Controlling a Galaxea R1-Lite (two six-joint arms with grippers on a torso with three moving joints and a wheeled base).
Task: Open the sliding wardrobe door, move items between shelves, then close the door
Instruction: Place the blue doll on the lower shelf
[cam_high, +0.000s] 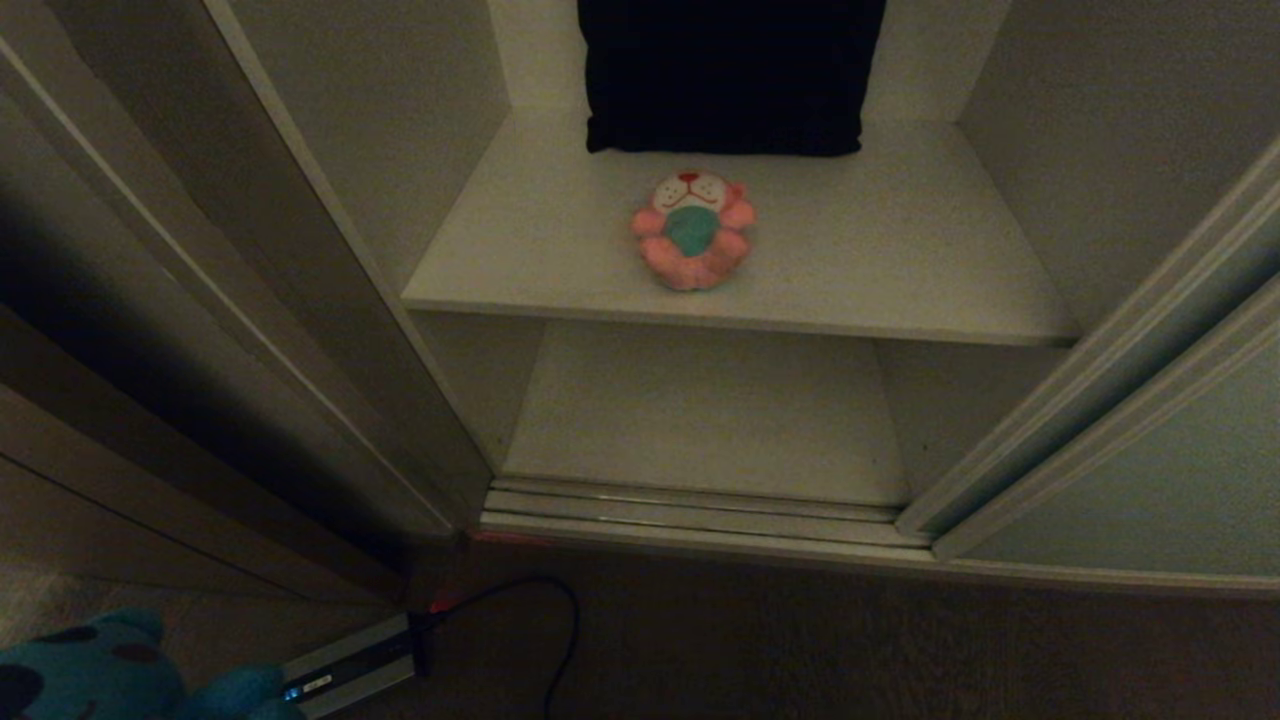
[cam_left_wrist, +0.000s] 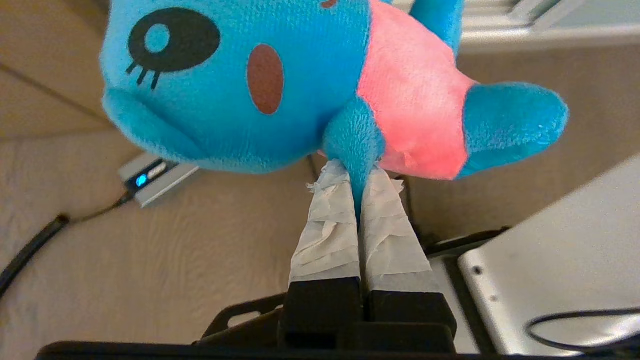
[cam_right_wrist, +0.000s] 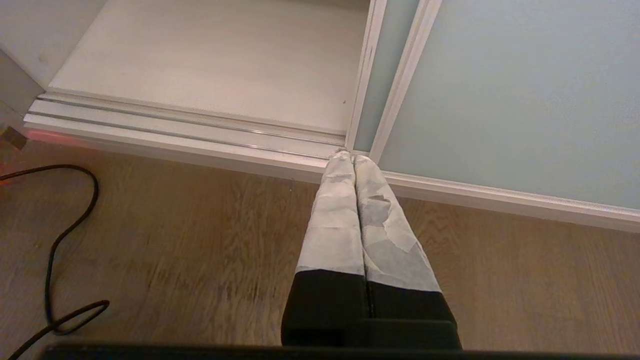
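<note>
The grey-green sliding wardrobe door (cam_high: 1150, 470) stands slid aside at the right, leaving the interior open. A pink plush toy (cam_high: 693, 231) with a white face and teal shirt lies on the upper shelf (cam_high: 900, 260). Below it the lower shelf (cam_high: 700, 420) is bare. My left gripper (cam_left_wrist: 356, 172) is shut on one arm of the teal-blue plush toy (cam_left_wrist: 260, 85) with a pink shirt, held above the floor; that toy (cam_high: 95, 670) shows at the bottom left corner of the head view. My right gripper (cam_right_wrist: 348, 156) is shut and holds nothing, low near the door's bottom corner (cam_right_wrist: 380, 145).
A dark folded cloth (cam_high: 725, 75) sits at the back of the upper shelf. The ribbed metal floor track (cam_high: 700, 515) runs along the wardrobe front. A small silver box (cam_high: 350, 665) with a black cable (cam_high: 560, 640) lies on the wooden floor at the left.
</note>
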